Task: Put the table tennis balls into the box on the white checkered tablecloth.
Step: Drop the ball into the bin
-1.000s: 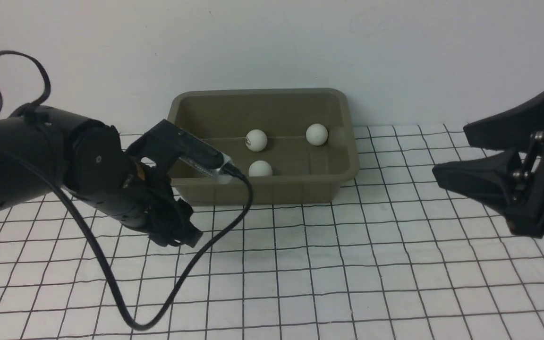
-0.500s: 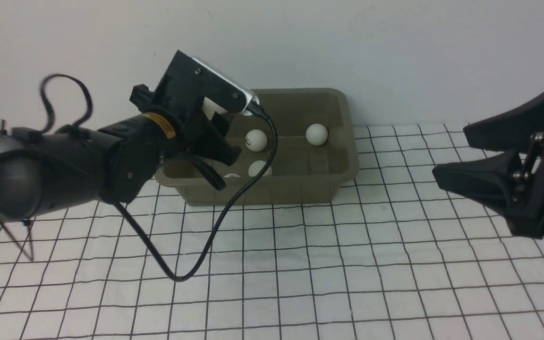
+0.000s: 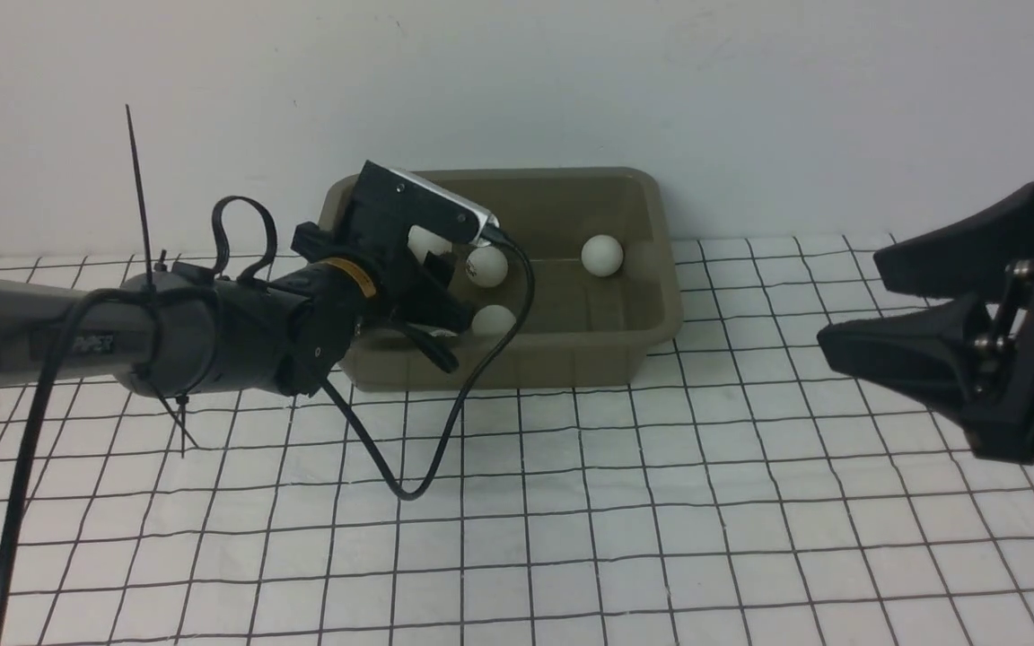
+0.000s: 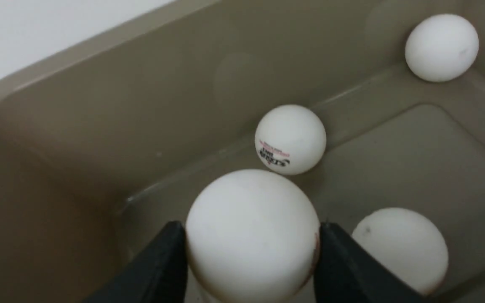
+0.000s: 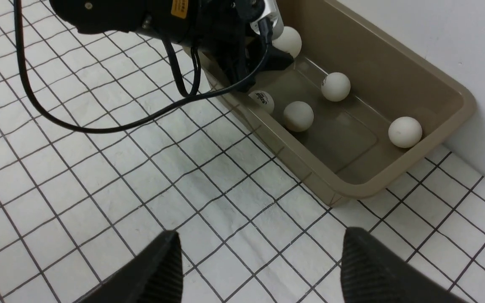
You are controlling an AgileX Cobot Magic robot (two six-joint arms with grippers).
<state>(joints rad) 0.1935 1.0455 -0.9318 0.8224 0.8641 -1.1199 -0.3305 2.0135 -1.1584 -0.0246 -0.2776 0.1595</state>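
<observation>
Checkered cloth [image 3: 571,502] shows; left jaws [image 4: 252,248], clamping a ball [image 4: 252,231], hide another's [image 5: 262,102] side.

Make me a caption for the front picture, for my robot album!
The left hand holds a white ball over the box while the right hand waits open.

Print on balls and arm, none of it surely legible.
One table tennis ball [image 4: 290,139] by the box's [image 3: 571,363] far wall carries dark lettering over finer red print, upside down in the left wrist view; another ball [image 5: 262,102], at the near wall towards the left, has a dark, partly hidden logo. The left arm [image 3: 239,332] bears blurred pale letters on its grey link and, nearer the gripper, an orange label [image 5: 179,7] with tiny characters.
</observation>
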